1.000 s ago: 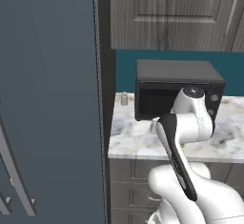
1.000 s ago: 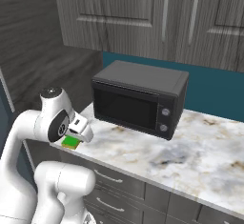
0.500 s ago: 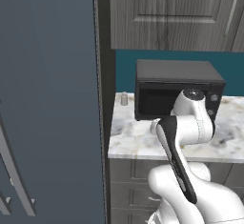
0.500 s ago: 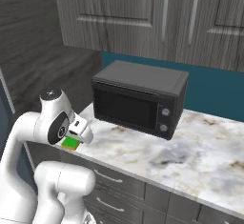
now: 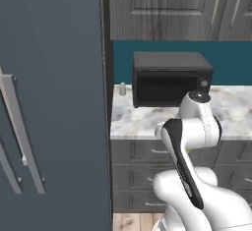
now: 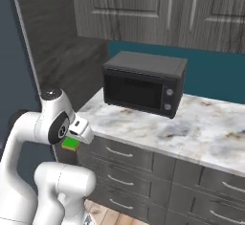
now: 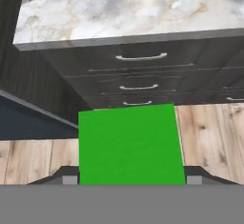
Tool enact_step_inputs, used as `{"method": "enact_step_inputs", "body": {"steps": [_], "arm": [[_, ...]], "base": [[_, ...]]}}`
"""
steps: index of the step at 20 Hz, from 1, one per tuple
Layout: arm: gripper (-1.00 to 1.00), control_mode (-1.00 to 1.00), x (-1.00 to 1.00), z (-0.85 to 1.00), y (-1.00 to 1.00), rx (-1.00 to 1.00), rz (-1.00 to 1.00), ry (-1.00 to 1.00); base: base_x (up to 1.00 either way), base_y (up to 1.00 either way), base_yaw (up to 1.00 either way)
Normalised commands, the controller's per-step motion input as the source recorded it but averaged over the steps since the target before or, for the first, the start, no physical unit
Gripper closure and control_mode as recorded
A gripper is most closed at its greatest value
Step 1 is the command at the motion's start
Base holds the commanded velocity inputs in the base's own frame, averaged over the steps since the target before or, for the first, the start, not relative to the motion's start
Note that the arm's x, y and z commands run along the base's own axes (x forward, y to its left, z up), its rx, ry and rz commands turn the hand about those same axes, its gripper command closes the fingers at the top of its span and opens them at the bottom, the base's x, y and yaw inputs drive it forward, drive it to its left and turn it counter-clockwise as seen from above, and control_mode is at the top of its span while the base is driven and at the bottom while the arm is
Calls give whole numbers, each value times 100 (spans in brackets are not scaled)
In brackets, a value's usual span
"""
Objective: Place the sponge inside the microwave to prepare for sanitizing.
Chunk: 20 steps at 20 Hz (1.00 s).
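The base has moved; fingers [image 7: 132, 180] clamp the flat, bright green sponge [image 7: 130, 144].

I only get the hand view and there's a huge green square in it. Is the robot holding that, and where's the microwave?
Observer: Yes. In the right base view the sponge sits in the gripper, held out in the air in front of the drawers, below the counter's edge.
Operator: Is the microwave close?
Observer: The microwave stands on the marble counter, up and to the right of the gripper in that view, against the teal wall.
Operator: Is its door open?
Observer: No, the dark door is shut in both base views.
Operator: Anything else up there?
Observer: A small grey shaker stands left of the microwave.
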Motion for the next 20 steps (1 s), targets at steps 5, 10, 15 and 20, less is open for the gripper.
{"method": "enact_step_inputs", "body": {"steps": [5,10,15,20], "arm": [[100,100,0,0,0,0,0,0],[100,100,0,0,0,0,0,0],[100,100,0,0,0,0,0,0],[100,100,0,0,0,0,0,0]], "base": [[-55,76,2],[-12,96,6],[0,100,7],[0,100,5]]}}
